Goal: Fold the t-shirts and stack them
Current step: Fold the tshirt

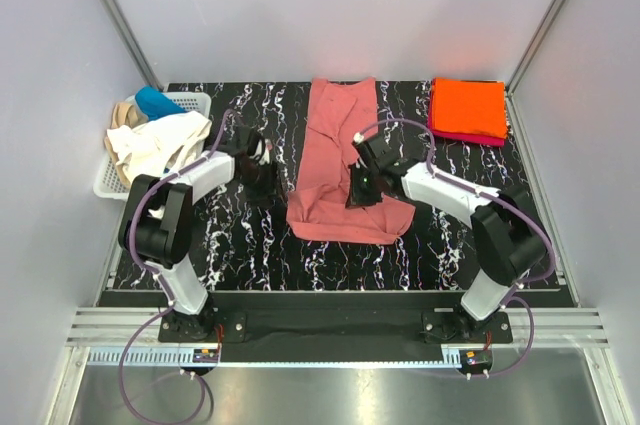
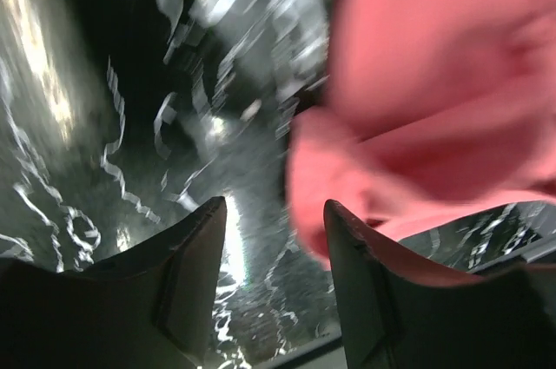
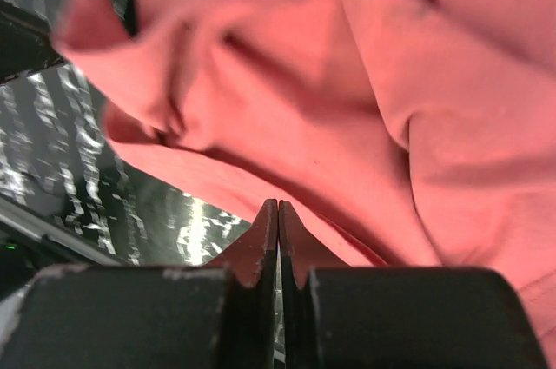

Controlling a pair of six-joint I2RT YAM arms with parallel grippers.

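**Left tool** (image 2: 274, 213): fingers spread approx. half-way, released, nothing between them. It sits over the bare black marbled table (image 1: 450, 230), just left of the salmon-pink t-shirt (image 1: 335, 140). In the left wrist view the shirt's edge lies beside the right-hand finger (image 2: 365, 291); contact can't be confirmed (blurred).

**Right tool** (image 3: 278, 208): clenched, fingertips pressed together. The tips sit at the middle of the shirt's lower part, over cloth. Can't tell whether any fabric is pinched between them.

**Salmon-pink t-shirt:** centre of the table, between the two arms.
- Long axis runs top to bottom of the top view, leaning slightly left toward the bottom.
- Upper end lies flat at the table's far edge.
- Lower end is wider and bunched, with folds and a loose flap at lower left.

**Other t-shirts:**
- Orange t-shirt (image 1: 468, 105), folded square, stacked on the magenta t-shirt (image 1: 470, 138), upper right of the frame.
- Cream-white t-shirt (image 1: 160, 140), tan t-shirt (image 1: 122, 113) and blue t-shirt (image 1: 155, 102), heaped in the white basket (image 1: 195, 98) at the left.
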